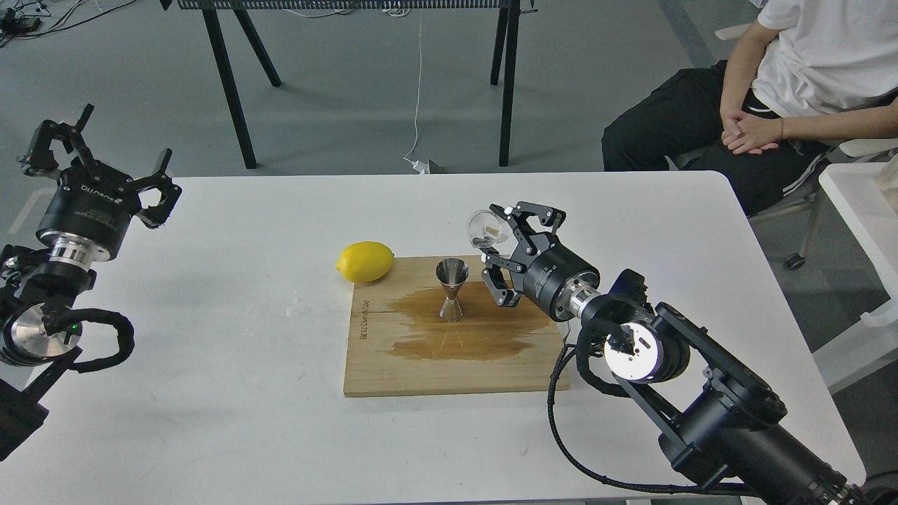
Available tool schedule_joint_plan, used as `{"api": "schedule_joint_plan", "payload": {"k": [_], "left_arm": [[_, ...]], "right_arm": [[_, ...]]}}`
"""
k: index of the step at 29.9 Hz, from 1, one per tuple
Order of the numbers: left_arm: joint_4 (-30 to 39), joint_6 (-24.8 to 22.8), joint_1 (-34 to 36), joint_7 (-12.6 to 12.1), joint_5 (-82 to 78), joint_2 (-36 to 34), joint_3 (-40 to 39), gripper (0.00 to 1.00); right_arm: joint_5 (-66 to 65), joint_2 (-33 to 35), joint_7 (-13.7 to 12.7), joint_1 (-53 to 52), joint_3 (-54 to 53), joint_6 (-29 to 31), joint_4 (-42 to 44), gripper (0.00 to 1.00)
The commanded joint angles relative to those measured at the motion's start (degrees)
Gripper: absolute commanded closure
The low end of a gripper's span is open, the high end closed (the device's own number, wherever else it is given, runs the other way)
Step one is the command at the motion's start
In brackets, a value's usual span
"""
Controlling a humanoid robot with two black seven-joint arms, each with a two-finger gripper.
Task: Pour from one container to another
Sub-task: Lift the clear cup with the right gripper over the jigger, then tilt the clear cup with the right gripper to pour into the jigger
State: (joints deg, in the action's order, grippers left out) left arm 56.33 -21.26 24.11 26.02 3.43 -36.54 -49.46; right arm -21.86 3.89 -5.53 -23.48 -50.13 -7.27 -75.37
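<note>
1. Head view: right tool [499, 254] is clamping the clear cup [487, 228], tipping it on its side beside and above the jigger [452, 290] for pouring.
2. Jigger is standing upright on the wet wooden board [421, 365], lemon [365, 261] nearby.
3. Left tool [105, 165] is idling, fingers apart, holding nothing, at the desk [210, 393] edge.

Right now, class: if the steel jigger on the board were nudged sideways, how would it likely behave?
The jigger would probably tip: it stands tall on a small base with a narrow waist. On the wet patch of the wooden board it might slide first. Polished steel looks rigid and slippery.
</note>
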Motion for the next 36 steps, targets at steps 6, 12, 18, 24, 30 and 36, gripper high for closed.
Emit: {"api": "schedule_joint_plan", "payload": {"k": [6,12,18,24,30,36], "left_arm": [[0.0,0.1,0.1,-0.1,0.0,-0.3,0.0,0.00],[0.4,0.1,0.1,0.0,0.1,-0.5,0.0,0.00],[0.4,0.0,0.1,0.0,0.1,-1.4,-0.1,0.00],[0.4,0.0,0.1,0.0,0.1,-2.0,-0.1,0.00],[0.4,0.0,0.1,0.0,0.1,-2.0,-0.1,0.00],[0.4,-0.1,0.0,0.0,0.2,-2.0,-0.1,0.00]], "right_arm": [[-8.1,-0.7,0.0,-1.9,2.2,0.0,2.4,0.70],[-11.1,-0.7,0.1,-2.1,4.1,0.0,2.2,0.70],[-16.8,-1.0,0.0,-2.4,5.0,-1.4,2.1,0.70],[-21.8,-1.6,0.2,-3.6,8.7,-3.9,2.2,0.70],[-24.7,-1.7,0.2,-3.8,9.5,-4.2,2.0,0.70],[-25.2,-1.4,0.2,-5.4,10.9,-4.6,2.1,0.70]]}}
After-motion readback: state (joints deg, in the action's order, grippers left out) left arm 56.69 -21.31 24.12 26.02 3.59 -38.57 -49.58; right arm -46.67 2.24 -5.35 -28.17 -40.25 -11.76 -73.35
